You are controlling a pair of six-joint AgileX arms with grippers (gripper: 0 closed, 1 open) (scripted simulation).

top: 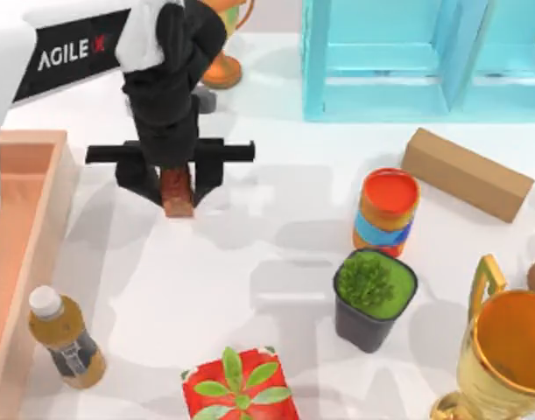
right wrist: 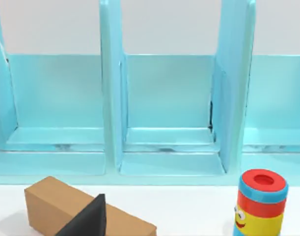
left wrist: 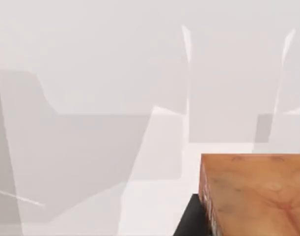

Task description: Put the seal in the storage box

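Top view: my left gripper (top: 177,185) is holding the seal (top: 177,192), right of the storage box (top: 26,150).

I see the seal as a small red-brown block, standing up, with a spotty, carved-looking skin. A black finger (top: 143,182) presses on each side of it, so the gripper is closed tight on it. It sits over the white table (top: 276,262), well apart from the box, which is at the table's left edge with thick peach walls and a darker floor. In the left wrist view the seal (left wrist: 255,194) looks orange-brown with faint marks and a dark finger beside it. A small bottle (top: 66,339) stands just beside the box wall. In the right wrist view I see the turquoise shelf (right wrist: 164,108), a tan block (right wrist: 56,206) and a striped can (right wrist: 260,201); I cannot tell if my right gripper is open or closed.
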